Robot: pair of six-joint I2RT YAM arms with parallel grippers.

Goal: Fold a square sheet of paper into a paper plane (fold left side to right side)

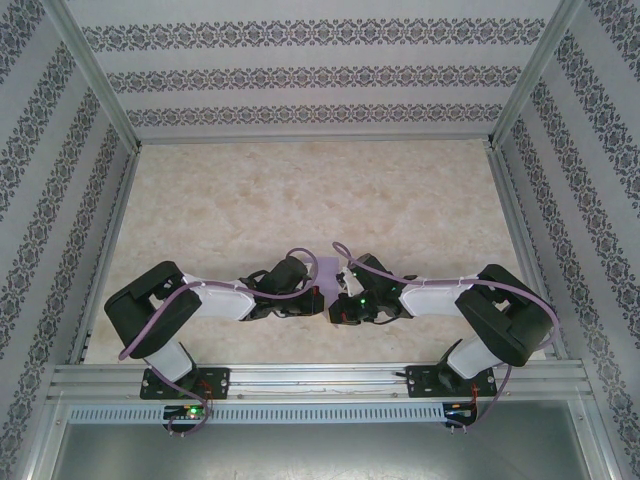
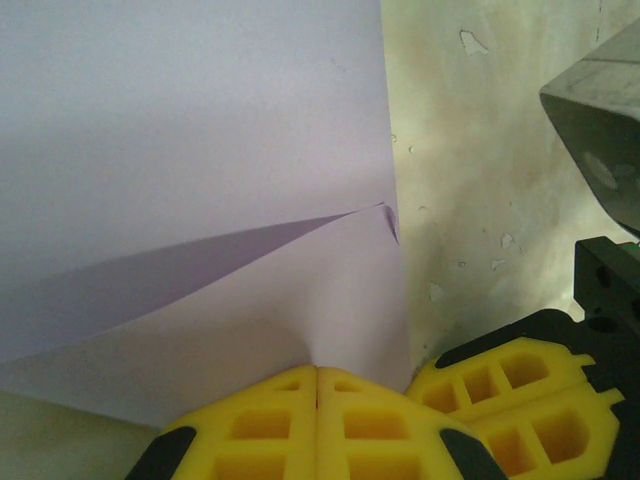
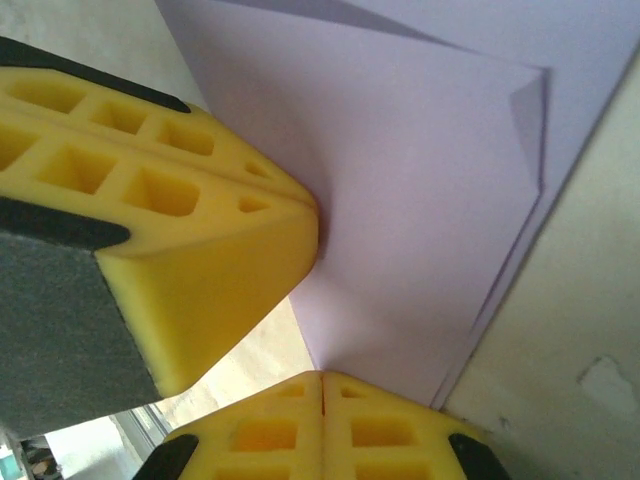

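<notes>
the square sheet of paper (image 1: 328,272) is lying near the middle of the counter (image 1: 300,200), between the two wrists, showing a diagonal flap and layered edges. the left jaws are clenching its near edge, the paper puckering into the seam between the yellow pads (image 2: 260,430); the right jaws are shut and seem to be nipping the corner just beside them. for carrying the left side over to the right, one pinch should probably be anchoring the sheet while the other is lifting low and slowly, lining edge on edge before creasing. the left arm (image 1: 215,295) and right arm (image 1: 440,295) are crowding together, tips almost touching, so a swing is risking a knock or a tear.
</notes>
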